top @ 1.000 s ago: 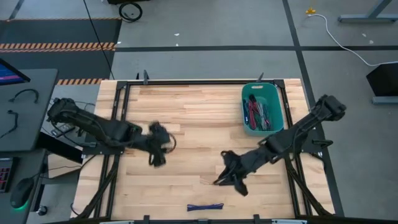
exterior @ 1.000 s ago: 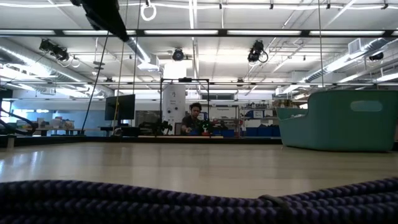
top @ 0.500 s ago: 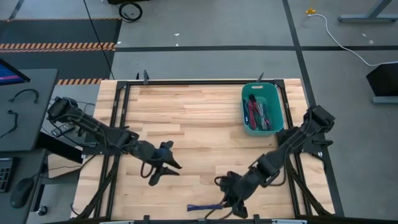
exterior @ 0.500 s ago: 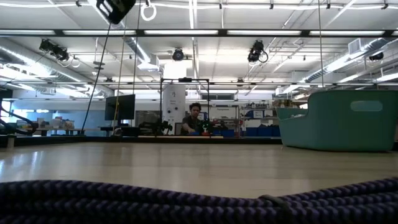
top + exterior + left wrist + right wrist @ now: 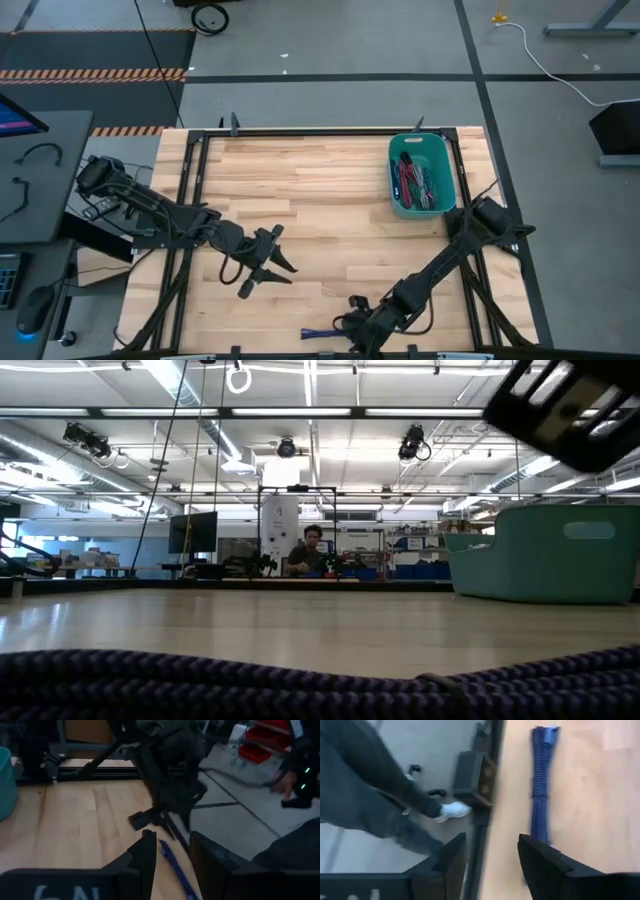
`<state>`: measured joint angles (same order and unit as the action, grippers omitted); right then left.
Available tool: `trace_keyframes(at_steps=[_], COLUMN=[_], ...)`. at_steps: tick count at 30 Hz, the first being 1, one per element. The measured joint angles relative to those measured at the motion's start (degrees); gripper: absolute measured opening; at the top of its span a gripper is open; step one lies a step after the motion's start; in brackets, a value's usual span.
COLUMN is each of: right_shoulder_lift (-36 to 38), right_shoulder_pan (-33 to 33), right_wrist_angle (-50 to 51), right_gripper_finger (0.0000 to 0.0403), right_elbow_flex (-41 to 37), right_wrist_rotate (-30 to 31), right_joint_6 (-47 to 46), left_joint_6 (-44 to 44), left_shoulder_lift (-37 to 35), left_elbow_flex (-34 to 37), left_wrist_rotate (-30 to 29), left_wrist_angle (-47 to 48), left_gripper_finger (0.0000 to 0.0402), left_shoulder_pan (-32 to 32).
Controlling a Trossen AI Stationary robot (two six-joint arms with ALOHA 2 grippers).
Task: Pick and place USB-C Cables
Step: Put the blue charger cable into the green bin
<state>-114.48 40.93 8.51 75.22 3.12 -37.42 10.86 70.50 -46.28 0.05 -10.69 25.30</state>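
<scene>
One short blue braided cable bundle (image 5: 328,333) lies alone on the pale wood-plank table (image 5: 310,190), at its near edge; by the look of it, this is the last left to move. Several others, red, green and grey strands, sit tangled in the teal plastic bin (image 5: 446,170) at the far right. The right gripper (image 5: 358,328) hangs just beside the blue bundle, jaws released and gripping nothing. The left gripper (image 5: 262,272) waits mid-table, jaws spread and empty. The bundle looks woven, limp and folded straight.
</scene>
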Motion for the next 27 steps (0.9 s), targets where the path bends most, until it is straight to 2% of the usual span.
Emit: trace_keyframes(at_steps=[8,15,20,25,27], right_shoulder_lift=[-5.37,-10.46,-11.63,-9.86,-8.72], right_shoulder_pan=[-0.03,0.11,0.25,0.20,0.20], right_wrist_angle=[-0.43,-0.22,1.50,5.73,7.75], right_gripper_finger=[0.0196,0.0174,0.0122,0.0025,0.0018], right_elbow_flex=[2.83,4.63,5.01,4.74,4.59], right_wrist_rotate=[7.83,12.75,14.44,14.01,13.35], right_joint_6=[6.03,5.38,-0.15,-4.43,-5.78], left_joint_6=[4.88,4.99,4.95,4.88,4.60], left_shoulder_lift=[0.02,0.04,0.04,0.04,0.04], left_elbow_flex=[0.00,0.00,0.00,0.00,0.00], left_wrist_rotate=[-2.62,-3.56,-6.59,-9.46,-11.17], left_wrist_angle=[0.12,0.14,0.19,-0.04,-0.08], left_gripper_finger=[0.0123,0.0123,0.0123,0.0123,0.0123], left_shoulder_pan=[0.00,-0.02,-0.11,-0.11,-0.18])
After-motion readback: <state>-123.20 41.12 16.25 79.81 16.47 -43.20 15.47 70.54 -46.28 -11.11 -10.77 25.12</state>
